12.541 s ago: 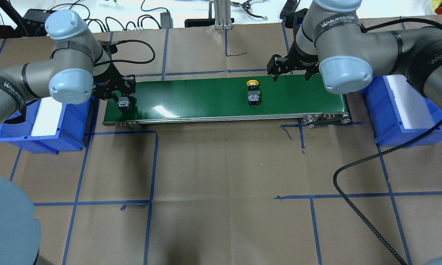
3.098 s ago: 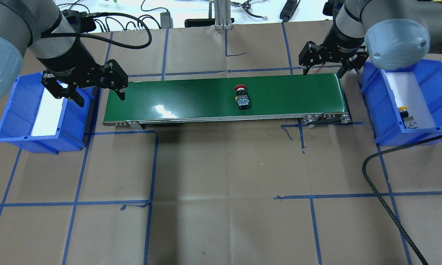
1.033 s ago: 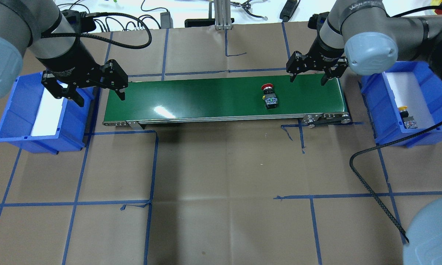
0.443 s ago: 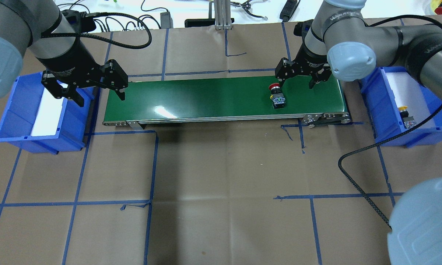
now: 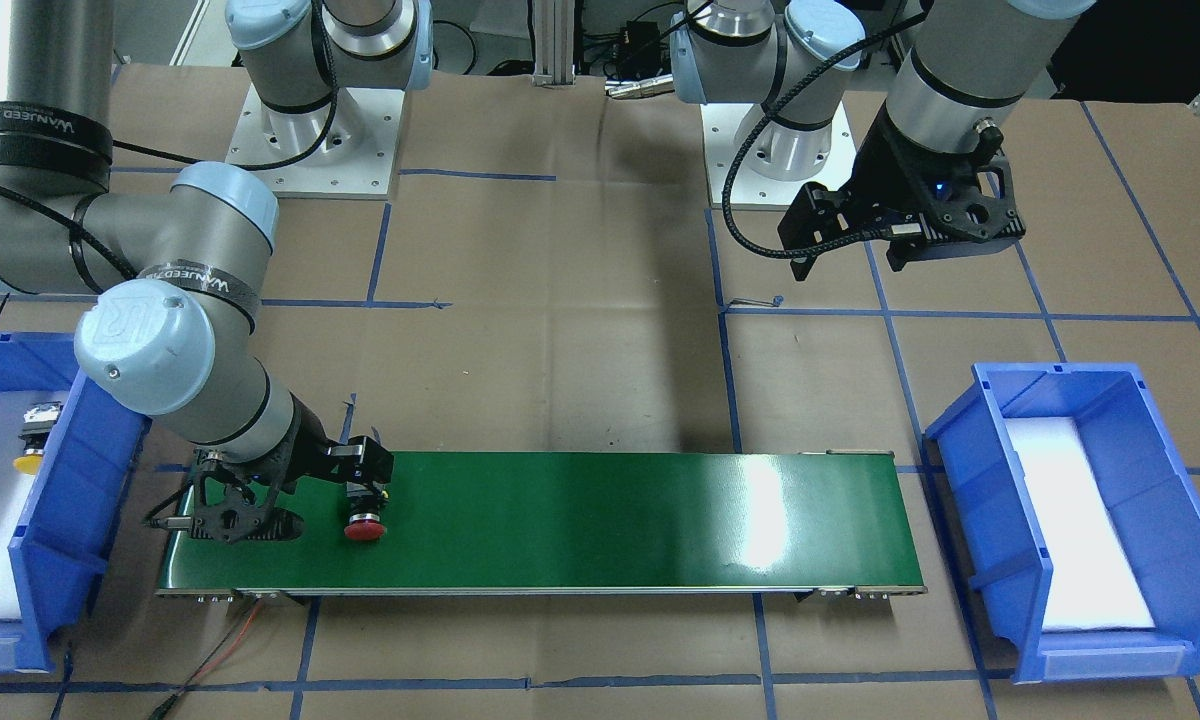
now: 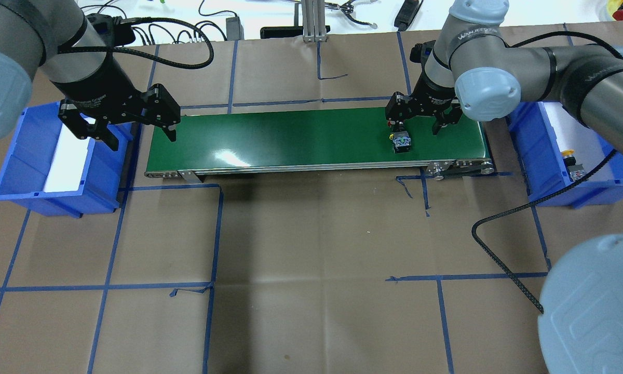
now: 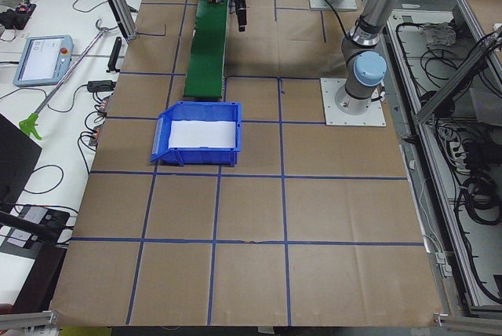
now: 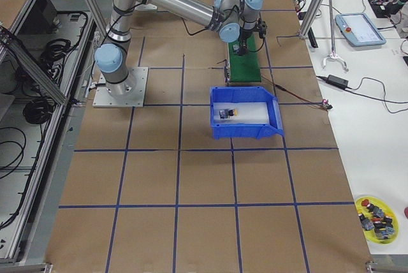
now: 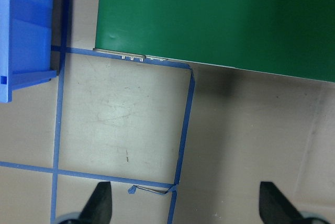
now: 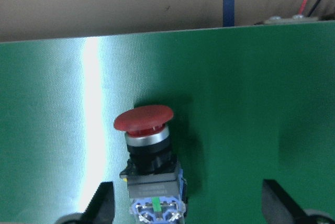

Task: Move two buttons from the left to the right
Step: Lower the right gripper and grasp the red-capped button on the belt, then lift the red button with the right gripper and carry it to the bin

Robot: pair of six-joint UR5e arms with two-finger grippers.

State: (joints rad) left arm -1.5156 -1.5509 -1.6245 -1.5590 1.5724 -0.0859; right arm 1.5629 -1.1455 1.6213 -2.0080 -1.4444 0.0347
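Green conveyor belt (image 6: 301,135) btwn two blue bins (image 6: 21,150); blue tape grid (image 6: 109,286) on brown paper (image 6: 316,234).

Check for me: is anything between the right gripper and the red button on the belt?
Nothing visible. The right gripper is open over the green belt. In its wrist view the red button lies on bare belt between the fingers, closer to one of them than the other.

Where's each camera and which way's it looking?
Front-facing: across the table, facing robot; bases, arms, green belt.
Overhead: behind robot, looking down; both arms, red button.
Left side: table's left end; left bin, arms far.
Right side: table's right end; arms, yellow button in right bin.
Left wrist: looks down; left tool, belt corner.
Right wrist: looks down; right tool, red button.
Both wrists see the belt.
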